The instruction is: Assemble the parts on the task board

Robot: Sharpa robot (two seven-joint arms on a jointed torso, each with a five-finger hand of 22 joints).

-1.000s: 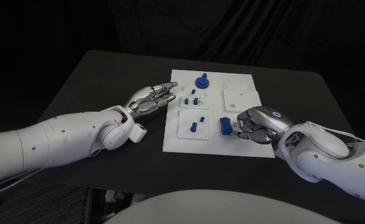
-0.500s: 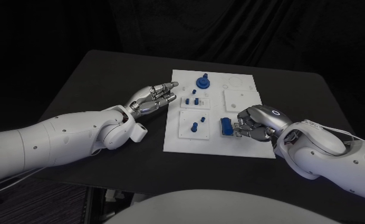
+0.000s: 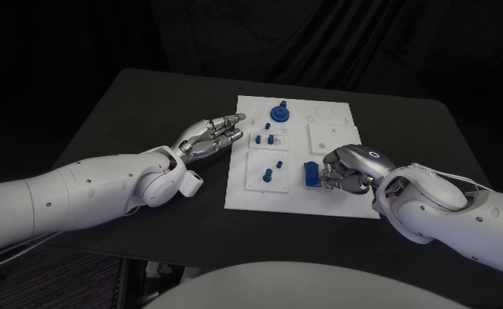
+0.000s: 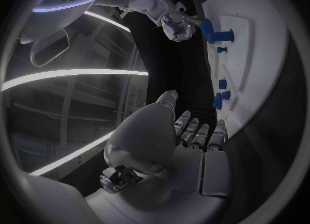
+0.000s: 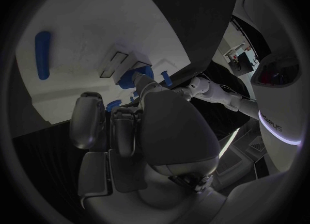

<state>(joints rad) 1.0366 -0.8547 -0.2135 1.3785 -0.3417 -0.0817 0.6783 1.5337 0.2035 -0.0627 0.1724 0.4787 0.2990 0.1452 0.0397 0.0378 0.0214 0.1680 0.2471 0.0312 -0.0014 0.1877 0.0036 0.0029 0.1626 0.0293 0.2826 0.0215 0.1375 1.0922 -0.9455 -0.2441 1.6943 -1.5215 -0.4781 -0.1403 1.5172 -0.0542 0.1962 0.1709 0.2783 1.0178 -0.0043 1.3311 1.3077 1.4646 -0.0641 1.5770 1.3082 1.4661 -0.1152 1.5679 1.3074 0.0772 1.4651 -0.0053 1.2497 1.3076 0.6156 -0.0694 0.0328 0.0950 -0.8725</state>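
Head view, right hand [image 3: 351, 167] closed beside blue part [image 3: 312, 174], task board [image 3: 299, 200]

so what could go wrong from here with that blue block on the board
1. The right hand has its fingers curled beside the blue block near the task board front edge; it is not gripping it, so the block could slip or tip if bumped.
2. The small blue peg stands just beside the block; a sideways move could knock it.
3. The left hand hovers just off the board's edge near the small blue pieces and might nudge the board.
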